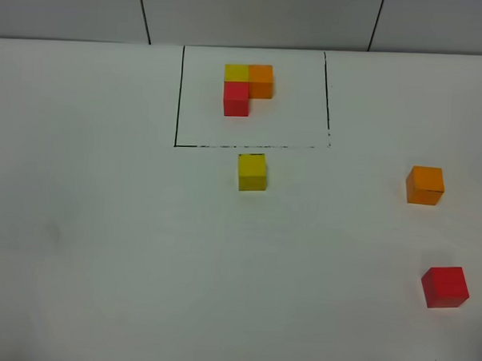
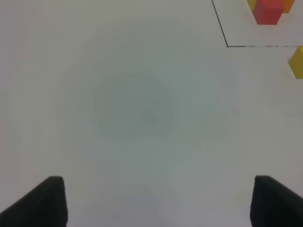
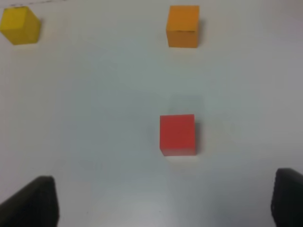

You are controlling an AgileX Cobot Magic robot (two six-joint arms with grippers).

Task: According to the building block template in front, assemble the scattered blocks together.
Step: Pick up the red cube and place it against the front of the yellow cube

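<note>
— Where are your blocks?
— The yellow cube (image 1: 252, 172) sits just outside the framed template (image 1: 246, 89). The orange cube (image 1: 425, 185) and red cube (image 1: 445, 286) lie well to the right, with white table (image 1: 103, 222) between.
— Your grippers?
— Your left gripper (image 2: 161, 201) and right gripper (image 3: 161, 198) both have their fingers spread, holding nothing.

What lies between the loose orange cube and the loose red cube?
Nothing: only bare white table separates the loose orange cube from the loose red cube, as the right wrist view shows.
</note>
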